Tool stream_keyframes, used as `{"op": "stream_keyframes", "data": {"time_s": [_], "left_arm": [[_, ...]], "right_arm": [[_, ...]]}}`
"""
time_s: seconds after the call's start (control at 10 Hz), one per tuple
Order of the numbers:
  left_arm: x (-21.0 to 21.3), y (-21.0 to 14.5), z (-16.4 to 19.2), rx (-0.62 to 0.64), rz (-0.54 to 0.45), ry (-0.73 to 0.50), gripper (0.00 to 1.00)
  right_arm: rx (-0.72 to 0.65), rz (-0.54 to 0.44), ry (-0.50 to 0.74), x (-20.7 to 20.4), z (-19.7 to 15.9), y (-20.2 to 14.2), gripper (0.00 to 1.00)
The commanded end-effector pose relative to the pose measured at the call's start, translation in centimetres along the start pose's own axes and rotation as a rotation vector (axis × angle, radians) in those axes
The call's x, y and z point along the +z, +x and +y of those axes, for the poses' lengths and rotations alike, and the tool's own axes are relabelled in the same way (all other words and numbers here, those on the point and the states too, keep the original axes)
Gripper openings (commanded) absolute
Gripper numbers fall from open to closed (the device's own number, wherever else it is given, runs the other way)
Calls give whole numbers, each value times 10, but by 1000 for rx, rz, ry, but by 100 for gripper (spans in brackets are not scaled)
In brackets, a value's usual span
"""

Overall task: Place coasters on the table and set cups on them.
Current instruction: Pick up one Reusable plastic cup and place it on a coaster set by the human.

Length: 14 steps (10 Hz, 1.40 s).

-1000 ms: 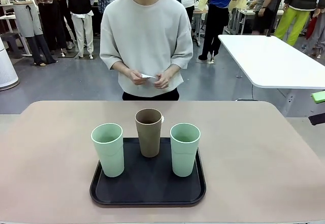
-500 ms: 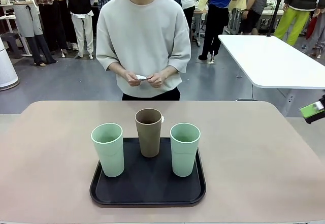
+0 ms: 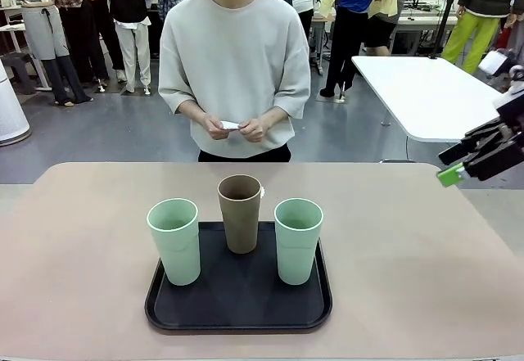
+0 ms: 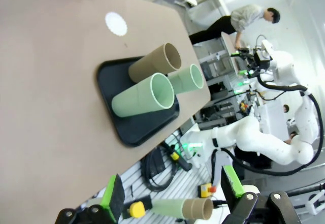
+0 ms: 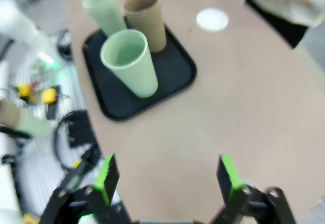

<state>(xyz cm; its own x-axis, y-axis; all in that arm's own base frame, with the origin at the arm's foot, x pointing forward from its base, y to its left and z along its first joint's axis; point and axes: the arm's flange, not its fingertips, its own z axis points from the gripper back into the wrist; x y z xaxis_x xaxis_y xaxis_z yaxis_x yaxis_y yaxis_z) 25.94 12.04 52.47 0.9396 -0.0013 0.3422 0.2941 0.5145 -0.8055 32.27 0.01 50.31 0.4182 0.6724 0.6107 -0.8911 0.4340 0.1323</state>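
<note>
Three cups stand on a black tray (image 3: pixel 237 308): a pale green one (image 3: pixel 174 241) at left, a brown one (image 3: pixel 240 213) in the middle back, and a pale green one (image 3: pixel 298 240) at right. One white coaster (image 3: pixel 261 190) peeks out on the table (image 3: pixel 409 254) behind the brown cup. It shows as a white disc (image 4: pixel 116 23) in the left wrist view and a blurred disc (image 5: pixel 212 19) in the right wrist view. The person holds more white coasters (image 3: pixel 231 124) in both hands. My right gripper (image 3: pixel 452 163) hovers open at the table's right edge. My left gripper (image 4: pixel 172 191) is open, off the table.
The person stands at the far edge, hands at waist height. A white table (image 3: pixel 434 91) stands at the back right. The right wrist view shows the tray (image 5: pixel 172 76) and cups left of bare tabletop. My right gripper (image 5: pixel 167 176) holds nothing.
My right gripper has come into view from the right edge, lowering and moving inward. The person's hands have shifted slightly. The cups and tray have not moved.
</note>
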Motion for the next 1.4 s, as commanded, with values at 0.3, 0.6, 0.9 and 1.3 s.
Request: {"op": "stream_keyframes", "data": {"time_s": [0.3, 0.6, 0.9, 1.3], "left_arm": [[2, -1, -1, 0, -3, -15, 100], [2, -1, -1, 0, -3, -15, 100], [2, -1, -1, 0, -3, -15, 100], [2, -1, -1, 0, -3, -15, 100]], "right_arm": [[92, 375, -85, -53, 15, 10, 100], [66, 431, -89, -70, 12, 7, 100], [104, 415, -75, -52, 9, 19, 100], [291, 130, -3, -101, -13, -13, 100]]}}
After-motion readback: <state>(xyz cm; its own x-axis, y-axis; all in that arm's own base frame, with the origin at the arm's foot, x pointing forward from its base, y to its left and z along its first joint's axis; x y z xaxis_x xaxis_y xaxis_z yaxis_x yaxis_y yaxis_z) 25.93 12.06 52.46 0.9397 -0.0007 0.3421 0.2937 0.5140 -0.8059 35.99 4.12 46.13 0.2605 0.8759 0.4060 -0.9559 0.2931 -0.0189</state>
